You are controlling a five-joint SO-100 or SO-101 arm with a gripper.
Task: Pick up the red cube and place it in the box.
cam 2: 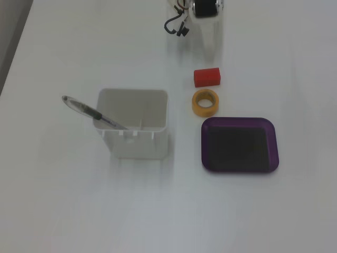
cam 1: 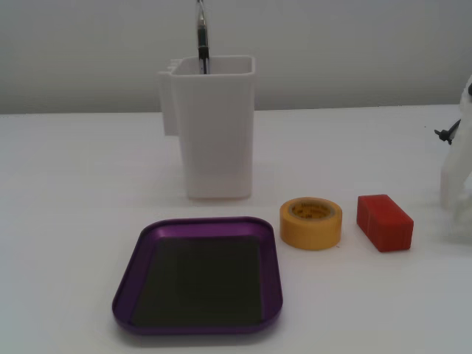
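Note:
The red cube lies on the white table, just beside the yellow tape roll. The box, a shallow purple tray with a dark bottom, rests empty on the far side of the roll from the cube. My white gripper points down toward the table from the top edge of a fixed view, a short way from the cube and not touching it. In the other fixed view only part of the gripper shows at the right edge. Its jaws blend into the white table, so their state is unclear.
A yellow tape roll lies between cube and box. A tall white plastic container with a pen in it stands behind the box.

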